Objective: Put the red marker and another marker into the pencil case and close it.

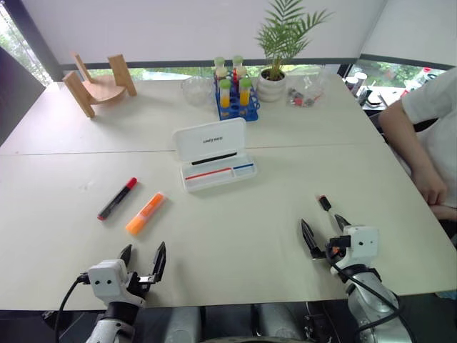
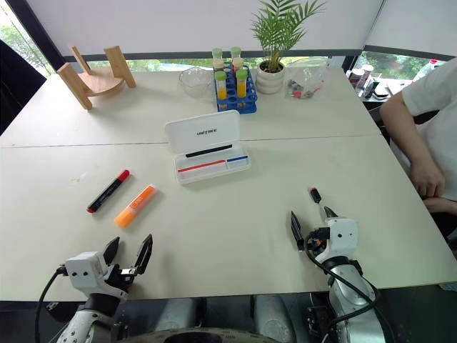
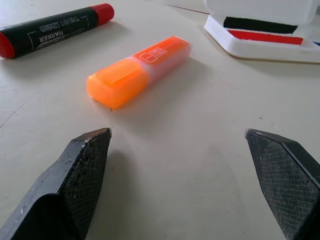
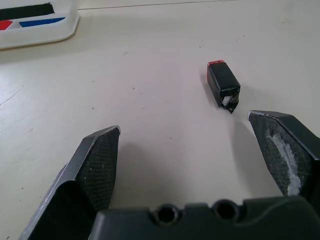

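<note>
Currently, head views: the flat white plastic pencil case [image 1: 214,157] lies open at frame centre, lid up, red and blue stripes inside; the slim black red marker [image 1: 117,198] with bright red cap and the stubby orange highlighter [image 1: 145,213] lie side by side left of centre, apart from each other and well clear of the case.
Left gripper [image 1: 142,266]: lower left, black fingers spread wide, holding nothing, near the highlighter.
Right gripper [image 1: 325,232]: lower right, jaws spread, empty, just behind a short dark marker [image 1: 324,203] with a reddish tip.
Left wrist view: highlighter [image 3: 138,71] centred ahead between the fingertips, red marker [image 3: 55,29] at upper left, case corner [image 3: 260,42] at upper right.
Right wrist view: short dark marker [image 4: 223,85] right of centre, case edge [image 4: 40,35] upper left.
Step, as I judge: first pick, by the left arm.
Doing it well: straddle the chosen barrel across its width, descend squarely, close mid-length; ignore the short marker.
</note>
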